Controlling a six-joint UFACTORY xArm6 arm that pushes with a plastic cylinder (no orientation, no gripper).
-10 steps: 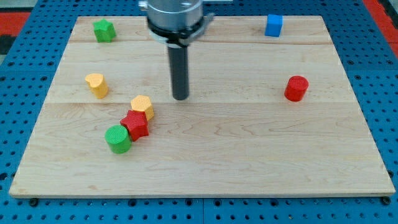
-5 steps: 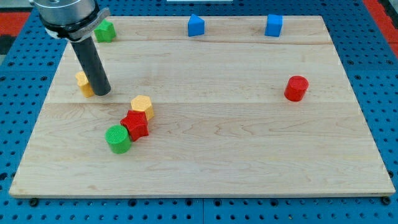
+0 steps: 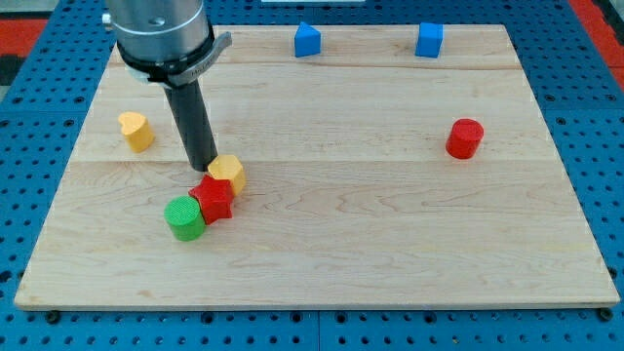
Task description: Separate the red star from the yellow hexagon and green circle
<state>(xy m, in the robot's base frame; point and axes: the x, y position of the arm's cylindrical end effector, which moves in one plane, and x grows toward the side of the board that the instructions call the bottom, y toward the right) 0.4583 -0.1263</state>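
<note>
The red star (image 3: 214,198) lies left of the board's middle, wedged between the yellow hexagon (image 3: 227,174) at its upper right and the green circle (image 3: 183,216) at its lower left; all three touch in a diagonal row. My tip (image 3: 204,168) stands just left of the yellow hexagon and just above the red star, touching or nearly touching both.
A yellow block (image 3: 136,130) lies at the left. A red cylinder (image 3: 465,137) lies at the right. Two blue blocks (image 3: 307,39) (image 3: 429,39) sit at the view's top. The arm's body (image 3: 161,34) covers the top left corner of the wooden board (image 3: 390,224).
My tip swung from the board's middle to the far left by the yellow block, then came right and down to the yellow hexagon. The hexagon has shifted slightly. The green block at top left is now hidden.
</note>
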